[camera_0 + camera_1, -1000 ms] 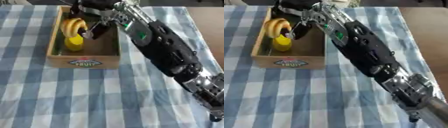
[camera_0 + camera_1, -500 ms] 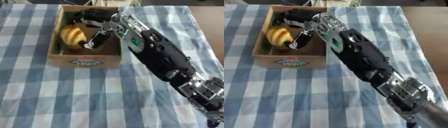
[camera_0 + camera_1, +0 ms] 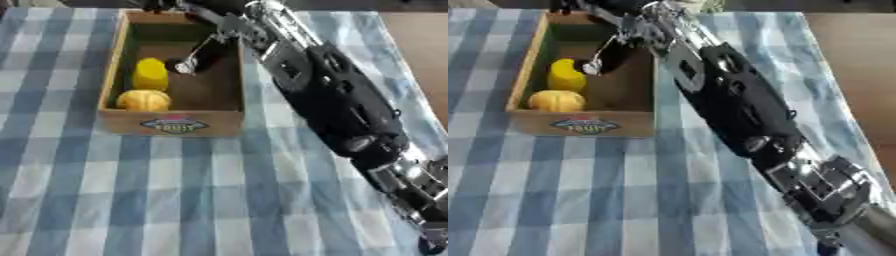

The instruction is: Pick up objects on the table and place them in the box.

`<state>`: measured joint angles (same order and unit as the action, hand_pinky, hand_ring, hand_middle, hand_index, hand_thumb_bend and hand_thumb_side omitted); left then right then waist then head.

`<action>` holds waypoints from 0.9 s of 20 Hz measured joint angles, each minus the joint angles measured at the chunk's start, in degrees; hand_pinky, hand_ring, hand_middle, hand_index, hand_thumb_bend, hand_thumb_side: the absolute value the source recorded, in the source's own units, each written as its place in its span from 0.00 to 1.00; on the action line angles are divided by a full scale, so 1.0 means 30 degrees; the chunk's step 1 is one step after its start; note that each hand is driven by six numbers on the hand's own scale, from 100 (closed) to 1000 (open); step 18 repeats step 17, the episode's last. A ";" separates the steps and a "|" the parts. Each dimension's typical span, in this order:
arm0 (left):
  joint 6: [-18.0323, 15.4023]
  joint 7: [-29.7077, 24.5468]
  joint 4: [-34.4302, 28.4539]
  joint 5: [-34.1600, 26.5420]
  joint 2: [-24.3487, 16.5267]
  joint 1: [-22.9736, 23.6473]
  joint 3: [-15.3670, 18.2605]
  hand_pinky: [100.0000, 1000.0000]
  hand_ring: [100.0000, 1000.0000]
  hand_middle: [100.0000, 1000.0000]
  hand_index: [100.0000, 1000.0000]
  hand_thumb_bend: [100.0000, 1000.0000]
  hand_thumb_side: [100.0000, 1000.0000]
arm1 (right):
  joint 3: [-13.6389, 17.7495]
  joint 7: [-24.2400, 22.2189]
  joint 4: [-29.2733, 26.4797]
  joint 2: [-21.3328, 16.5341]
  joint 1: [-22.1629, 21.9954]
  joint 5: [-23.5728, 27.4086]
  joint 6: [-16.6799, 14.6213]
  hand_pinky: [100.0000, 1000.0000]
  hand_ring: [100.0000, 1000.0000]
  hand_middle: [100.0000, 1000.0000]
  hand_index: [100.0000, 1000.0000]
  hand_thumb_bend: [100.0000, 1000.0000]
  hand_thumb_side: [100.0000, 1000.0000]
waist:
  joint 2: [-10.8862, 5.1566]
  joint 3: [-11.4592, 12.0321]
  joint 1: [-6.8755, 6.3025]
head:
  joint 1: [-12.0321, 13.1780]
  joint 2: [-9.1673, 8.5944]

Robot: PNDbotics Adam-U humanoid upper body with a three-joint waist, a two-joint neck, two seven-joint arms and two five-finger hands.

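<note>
- left eye view: the right arm [image 3: 324, 95] comes in from the lower right and crosses the checked cloth on the worktop [image 3: 131, 200] to the far end of the box [image 3: 171, 125].
- the right hand [image 3: 197, 59] hangs over the box's far half, by the right wall; its fingers blur into the dark interior, so i cannot tell whether they are spread, closed or pinching anything.
- contents of the box, counted: one yellow upright object [image 3: 150, 74] at mid-left, and one rounded orange-yellow object [image 3: 143, 100] just in front of it, against the near wall. the two look to be touching. two objects in all.
- no loose object shows on the cloth in this view.
- the left hand shows in neither view.
- right eye view: same layout. the box [image 3: 579, 125] carries a printed label on its near face; the yellow object [image 3: 566, 76] and the rounded one [image 3: 556, 100] sit along the left wall.
- the hand [image 3: 605, 59] shows only a pale tip and dark fingers just right of the yellow object; contact cannot be judged.
- handling, as a judgement: both objects look light, likely a toy fruit and a toy bread roll. the round one may roll and is best taken across its middle. the upright one is best taken at its sides, low down, since it could tip.
</note>
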<state>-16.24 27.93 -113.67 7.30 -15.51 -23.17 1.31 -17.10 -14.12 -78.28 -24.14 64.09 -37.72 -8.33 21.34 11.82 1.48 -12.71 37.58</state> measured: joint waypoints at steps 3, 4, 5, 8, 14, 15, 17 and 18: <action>0.0073 0.0106 0.0000 0.0069 -0.0004 0.0120 0.0027 0.70 0.71 0.65 0.68 0.00 0.40 | 0.1083 0.1424 -0.2390 -0.1762 -0.0839 0.3052 0.1153 0.80 0.90 0.68 0.84 0.00 0.26 | -0.0131 -0.0178 0.0018 | 0.0312 0.0061; 0.0081 0.0144 0.0000 0.0090 -0.0011 0.0172 0.0052 0.70 0.71 0.65 0.68 0.00 0.40 | 0.1450 0.1926 -0.3231 -0.2448 -0.1264 0.4125 0.1464 0.80 0.90 0.68 0.83 0.00 0.26 | -0.0174 -0.0213 0.0018 | 0.0410 0.0064; 0.0104 0.0185 0.0000 0.0105 -0.0020 0.0197 0.0086 0.70 0.71 0.65 0.68 0.00 0.39 | 0.1803 0.2422 -0.4066 -0.3112 -0.1738 0.5143 0.1748 0.80 0.90 0.68 0.82 0.00 0.26 | -0.0213 -0.0262 0.0018 | 0.0512 0.0066; 0.0183 0.0305 0.0000 0.0210 -0.0037 0.0336 0.0137 0.70 0.71 0.65 0.68 0.00 0.39 | 0.2956 0.3888 -0.6454 -0.5039 -0.3479 0.7827 0.2403 0.79 0.88 0.66 0.80 0.00 0.25 | -0.0263 -0.0368 -0.0026 | 0.0763 0.0073; 0.0325 0.0717 0.0000 0.0422 -0.0232 0.0566 0.0334 0.70 0.71 0.65 0.68 0.00 0.38 | 0.5544 0.6998 -1.0661 -0.8072 -0.7957 1.1517 0.2814 0.79 0.87 0.67 0.80 0.00 0.23 | -0.0286 -0.0726 -0.0326 | 0.1258 0.0206; 0.0358 0.0808 0.0000 0.0443 -0.0277 0.0607 0.0353 0.70 0.71 0.65 0.68 0.00 0.38 | 0.5915 0.7477 -1.1064 -0.8379 -0.8626 1.1942 0.2621 0.79 0.87 0.69 0.80 0.00 0.24 | -0.0294 -0.0774 -0.0356 | 0.1323 0.0212; 0.0399 0.0979 0.0000 0.0507 -0.0422 0.0672 0.0373 0.70 0.71 0.65 0.68 0.00 0.38 | 0.6538 0.8297 -1.1505 -0.8774 -0.9916 1.2709 0.1985 0.79 0.88 0.71 0.81 0.00 0.26 | -0.0309 -0.0840 -0.0449 | 0.1432 0.0233; 0.0399 0.0979 0.0000 0.0507 -0.0422 0.0672 0.0373 0.70 0.71 0.65 0.68 0.00 0.38 | 0.6538 0.8297 -1.1505 -0.8774 -0.9916 1.2709 0.1985 0.79 0.88 0.71 0.81 0.00 0.26 | -0.0309 -0.0840 -0.0449 | 0.1432 0.0233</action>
